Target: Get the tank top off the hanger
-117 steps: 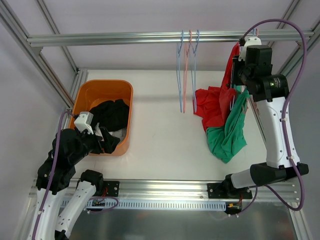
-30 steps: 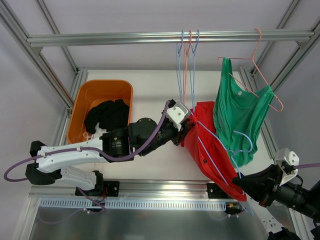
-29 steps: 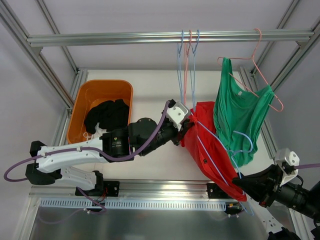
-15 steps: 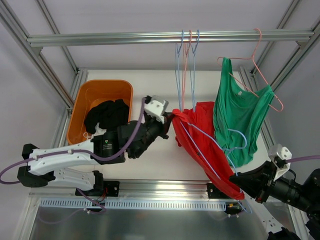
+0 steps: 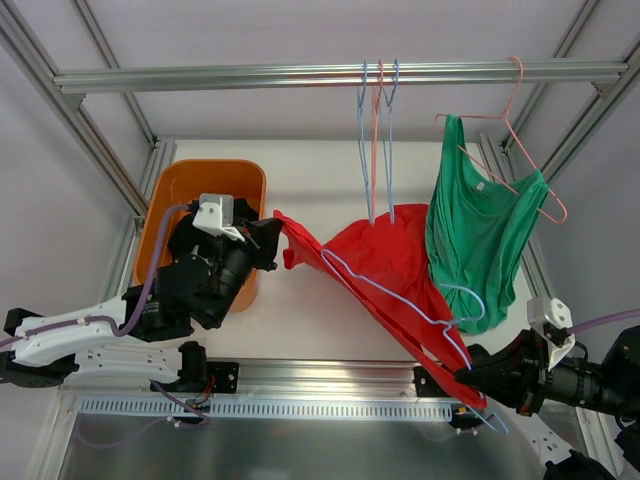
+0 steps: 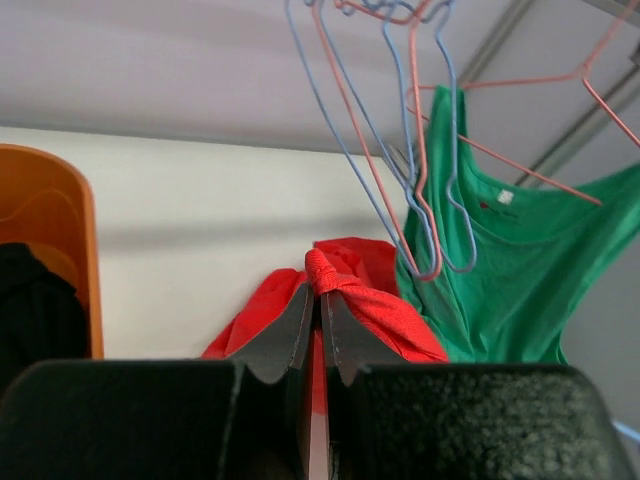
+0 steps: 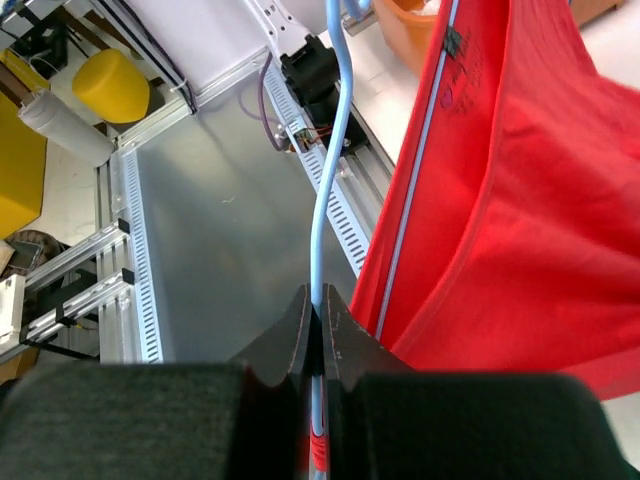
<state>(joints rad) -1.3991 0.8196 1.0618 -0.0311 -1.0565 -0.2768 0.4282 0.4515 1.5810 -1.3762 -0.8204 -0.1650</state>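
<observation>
Left jaws are pinched on a bunched edge of the red tank top [image 5: 390,255], at its far-left corner just beside the orange bin [image 5: 205,165]. The left wrist view confirms it: there's a fold of red cloth clamped between the tips.

Right jaws are closed on the wire of the blue hanger [image 7: 317,250], down at the near-right edge of the desk [image 5: 310,300].

The red top is stretched diagonally between the two arms, above the desk. It's still on the hanger, and you can see the blue wire running across and through the cloth.

The green tank top [image 5: 485,240] hangs on a pink hanger [image 5: 535,130] from the overhead rail [image 5: 200,77] on the right, touching the red one's right side. Three empty hangers [image 5: 375,140] hang mid-rail. There's dark clothing [image 6: 35,300] in the bin.
</observation>
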